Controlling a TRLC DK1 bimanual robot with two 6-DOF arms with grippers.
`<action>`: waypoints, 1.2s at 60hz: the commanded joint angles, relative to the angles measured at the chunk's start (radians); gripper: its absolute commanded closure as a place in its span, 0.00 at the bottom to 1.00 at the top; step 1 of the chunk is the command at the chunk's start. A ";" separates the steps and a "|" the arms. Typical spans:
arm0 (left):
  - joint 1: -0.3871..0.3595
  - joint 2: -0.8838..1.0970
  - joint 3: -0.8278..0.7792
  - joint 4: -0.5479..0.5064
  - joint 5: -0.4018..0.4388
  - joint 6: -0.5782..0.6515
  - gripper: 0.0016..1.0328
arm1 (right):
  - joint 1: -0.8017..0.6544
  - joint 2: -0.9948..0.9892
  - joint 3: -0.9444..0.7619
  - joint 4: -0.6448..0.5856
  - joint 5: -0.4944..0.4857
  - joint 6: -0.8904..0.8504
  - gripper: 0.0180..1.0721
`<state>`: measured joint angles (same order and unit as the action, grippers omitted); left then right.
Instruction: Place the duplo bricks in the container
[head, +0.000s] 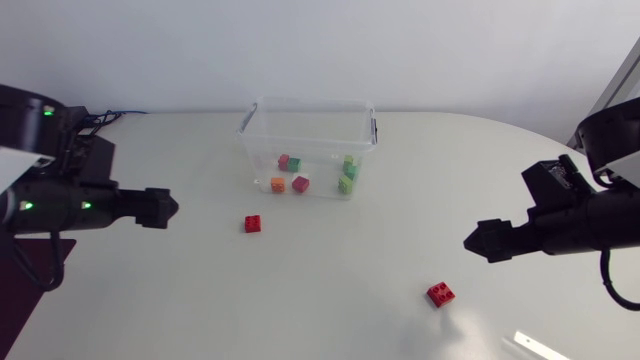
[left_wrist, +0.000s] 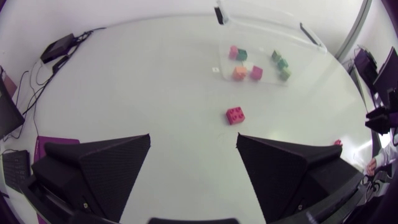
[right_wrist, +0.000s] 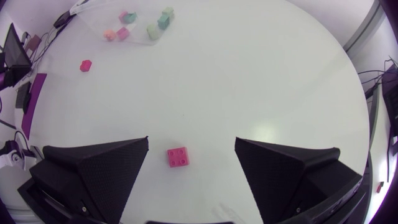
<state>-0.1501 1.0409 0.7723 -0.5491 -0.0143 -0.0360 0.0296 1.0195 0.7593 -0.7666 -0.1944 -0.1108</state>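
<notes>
Duplo bricks (head: 300, 184) were mostly in place. I counted about six small plastic ones, pink, orange, magenta and several greens, lying loose on the floor of the clear plastic container (head: 312, 103). The container stood open-topped at the far middle of the white surface (head: 330, 320). Two bricks were left outside, so I judged the job roughly three quarters done.

One red four-stud brick (head: 253, 224) sat studs up on the surface, near the container's left front corner but clear of it. The other red four-stud brick (head: 440, 293) lay well apart from the container toward my right side. It was also studs up and turned a little askew. Both looked small, blocky and rigid, and I judged them easy to pinch across two flat sides.

My left gripper (left_wrist: 193, 168) hung over the left part of the surface with its matte black fingers spread wide and nothing between them. The red brick by the container lay some way ahead of it, in line with the gap. My right gripper (right_wrist: 191, 168) hung over the right part, its fingers equally wide and empty. In its wrist view the other red brick showed in the gap between them, touching neither. From above, that brick lay near the fingertips, a little to one side.

What remained, as I saw it, was to grasp each red brick and carry it over the container's rim.
</notes>
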 joint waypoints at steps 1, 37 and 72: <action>-0.043 0.125 0.088 -0.049 -0.001 0.022 0.07 | -0.007 0.053 -0.021 -0.025 -0.011 -0.050 0.05; -0.178 0.786 0.536 -0.190 0.004 -0.104 0.07 | 0.162 0.261 -0.069 0.032 0.096 0.014 0.05; -0.200 1.045 0.739 -0.252 -0.006 -0.231 0.11 | 0.285 0.424 0.003 0.119 0.087 -0.196 0.05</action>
<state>-0.3428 2.0529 1.4761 -0.7849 -0.0139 -0.2276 0.3008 1.4078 0.7311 -0.6659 -0.1043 -0.2600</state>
